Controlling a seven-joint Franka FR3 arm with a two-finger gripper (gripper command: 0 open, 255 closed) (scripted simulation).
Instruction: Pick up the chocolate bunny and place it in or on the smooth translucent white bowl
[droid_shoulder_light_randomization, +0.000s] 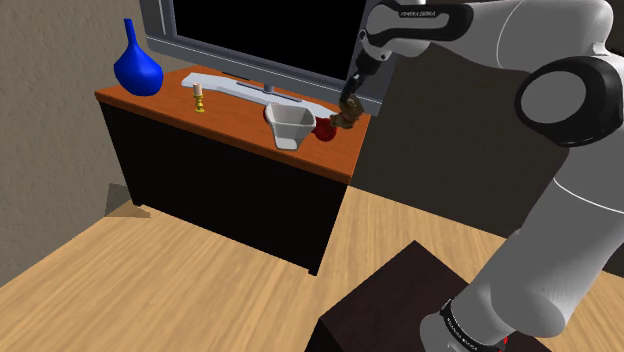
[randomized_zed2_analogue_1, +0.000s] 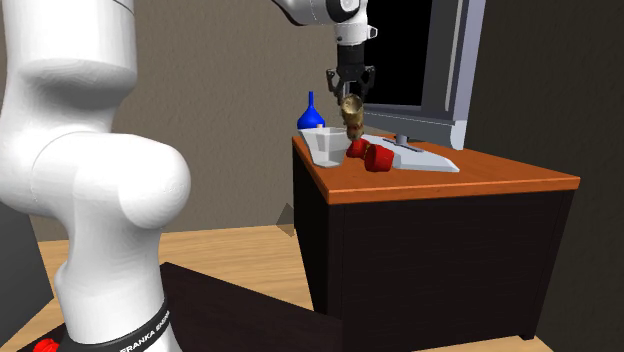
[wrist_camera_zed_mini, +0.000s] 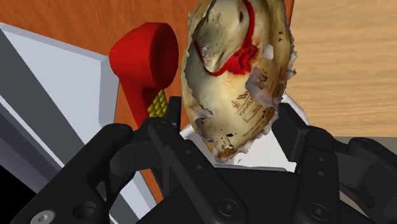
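Above the counter (droid_shoulder_light_randomization: 225, 112), got the bunny (droid_shoulder_light_randomization: 346, 120) clamped in the gripper (droid_shoulder_light_randomization: 349, 105), now gotta drop it in the bowl (droid_shoulder_light_randomization: 290, 135) on the shoulder view's left.

Home, most likely a living room; landmark is a low black sideboard (droid_shoulder_light_randomization: 235, 122) with an orange-brown top, backed against a grey-brown wall (droid_shoulder_light_randomization: 60, 90); on the top, at the shoulder view's left end, a blue long-necked vase (droid_shoulder_light_randomization: 137, 68); just beside it a small gold candlestick-like ornament (droid_shoulder_light_randomization: 199, 98); further along the top a white bowl (droid_shoulder_light_randomization: 290, 127); at the sideboard's back edge a big dark-framed flat screen (droid_shoulder_light_randomization: 260, 30) with a black face, TV-like, on a short neck over a pale flat base (droid_shoulder_light_randomization: 235, 88); in front of the sideboard a light wood plank floor (droid_shoulder_light_randomization: 150, 290); ornaments and TV-stand furniture read as domestic
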